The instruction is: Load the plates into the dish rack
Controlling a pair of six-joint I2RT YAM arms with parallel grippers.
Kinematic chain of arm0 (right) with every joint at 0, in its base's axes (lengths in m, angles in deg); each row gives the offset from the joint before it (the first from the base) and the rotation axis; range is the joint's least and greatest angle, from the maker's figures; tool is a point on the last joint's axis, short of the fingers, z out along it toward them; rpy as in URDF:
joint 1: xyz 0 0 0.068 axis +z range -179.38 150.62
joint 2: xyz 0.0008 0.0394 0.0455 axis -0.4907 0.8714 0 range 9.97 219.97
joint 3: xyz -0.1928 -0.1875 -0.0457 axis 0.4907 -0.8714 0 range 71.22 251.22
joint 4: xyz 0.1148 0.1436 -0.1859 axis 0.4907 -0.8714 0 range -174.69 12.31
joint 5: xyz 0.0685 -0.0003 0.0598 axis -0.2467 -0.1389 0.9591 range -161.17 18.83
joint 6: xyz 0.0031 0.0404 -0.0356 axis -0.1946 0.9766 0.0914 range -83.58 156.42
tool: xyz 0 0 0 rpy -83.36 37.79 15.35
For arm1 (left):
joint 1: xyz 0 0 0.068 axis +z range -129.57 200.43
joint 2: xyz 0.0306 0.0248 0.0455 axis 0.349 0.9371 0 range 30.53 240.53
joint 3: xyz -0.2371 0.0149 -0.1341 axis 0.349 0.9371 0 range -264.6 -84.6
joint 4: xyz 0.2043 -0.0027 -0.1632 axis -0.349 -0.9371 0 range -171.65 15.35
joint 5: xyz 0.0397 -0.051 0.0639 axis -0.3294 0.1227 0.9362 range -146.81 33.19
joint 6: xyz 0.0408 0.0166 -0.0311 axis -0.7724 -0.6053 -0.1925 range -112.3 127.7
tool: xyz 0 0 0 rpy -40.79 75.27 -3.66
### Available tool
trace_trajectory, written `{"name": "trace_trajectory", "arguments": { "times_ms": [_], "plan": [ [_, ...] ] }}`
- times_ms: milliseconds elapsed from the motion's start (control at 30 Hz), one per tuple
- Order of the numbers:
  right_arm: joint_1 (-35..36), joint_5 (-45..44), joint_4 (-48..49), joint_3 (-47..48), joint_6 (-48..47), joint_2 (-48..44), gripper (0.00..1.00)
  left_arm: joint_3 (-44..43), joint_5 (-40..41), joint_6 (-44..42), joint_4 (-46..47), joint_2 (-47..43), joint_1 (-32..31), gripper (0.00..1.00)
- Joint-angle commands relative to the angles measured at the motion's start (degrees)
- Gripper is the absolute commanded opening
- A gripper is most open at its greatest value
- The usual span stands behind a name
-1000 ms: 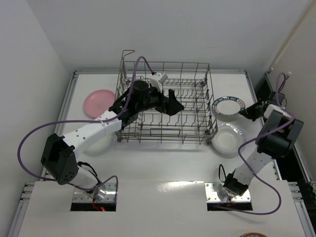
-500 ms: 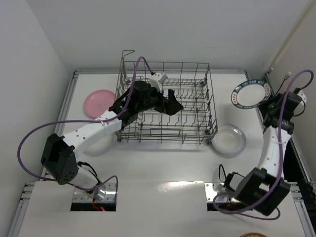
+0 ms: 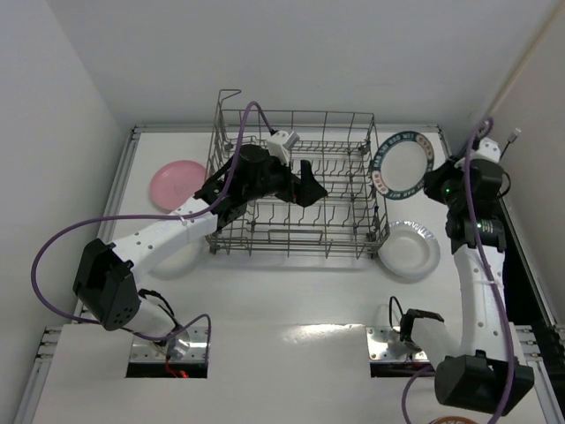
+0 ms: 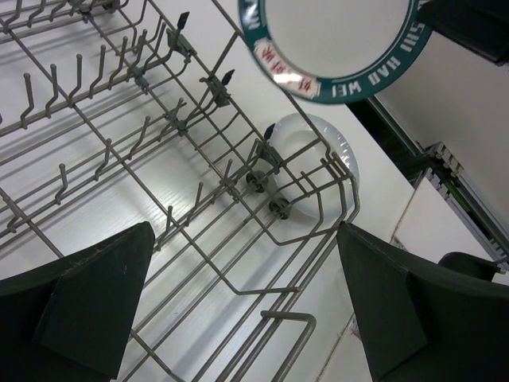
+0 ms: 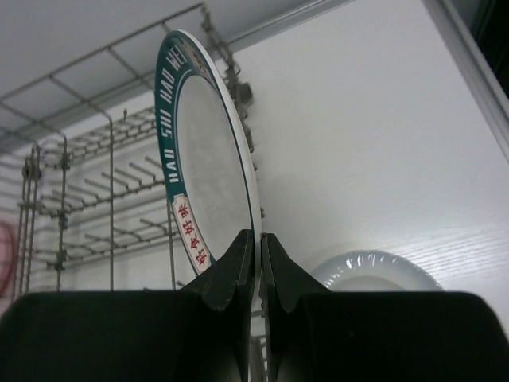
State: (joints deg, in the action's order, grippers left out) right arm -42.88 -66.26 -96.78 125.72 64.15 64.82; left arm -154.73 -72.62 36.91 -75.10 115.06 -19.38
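My right gripper [image 3: 434,183] is shut on the rim of the white plate with the teal-and-red patterned rim [image 3: 402,165], holding it on edge in the air just right of the dish rack [image 3: 291,252]. The right wrist view shows the fingertips [image 5: 257,235] pinching that plate [image 5: 203,159] with the rack [image 5: 111,207] behind. A plain white plate [image 3: 409,250] lies flat on the table below it. The pink plate [image 3: 177,184] lies left of the rack. My left gripper [image 3: 305,185] hangs open above the rack, holding nothing [image 4: 245,231].
The rack's tall wire walls and upright tines [image 4: 267,290] stand below my left gripper. The patterned plate [image 4: 334,40] and the white plate [image 4: 318,151] lie beyond the rack's right wall. A wall and the table's raised edge [image 3: 494,177] stand close to the right arm.
The right arm has lifted the patterned plate off the table, tipped it on edge, and carried it left toward the rack's right side. The left arm has barely moved.
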Motion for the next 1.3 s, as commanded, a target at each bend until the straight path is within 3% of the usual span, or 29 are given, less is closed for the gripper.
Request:
{"name": "trace_trajectory", "arguments": {
  "times_ms": [0,367,600,733,1267],
  "plan": [
    [8.4,-5.2,1.3,3.6,-6.2,0.3,0.0,-2.3,-0.3,0.3,1.8,-1.2,-0.1,1.0],
    [30.4,-39.9,-5.4,8.4,-3.8,10.3,0.0,-2.3,-0.8,0.8,2.3,-1.2,-0.1,1.0],
    [33.7,-51.3,-8.2,11.5,-2.6,14.1,0.0,-2.3,-1.4,0.8,2.3,-1.2,-0.1,1.0],
    [36.5,-55.5,-9.0,13.0,-2.6,15.4,0.0,-1.8,-1.9,1.4,2.8,-1.2,-0.1,1.0],
    [47.9,-56.1,-6.7,13.4,-5.4,24.5,0.0,-1.8,-1.9,1.4,2.8,-1.2,-0.1,1.0]
  ]
}}
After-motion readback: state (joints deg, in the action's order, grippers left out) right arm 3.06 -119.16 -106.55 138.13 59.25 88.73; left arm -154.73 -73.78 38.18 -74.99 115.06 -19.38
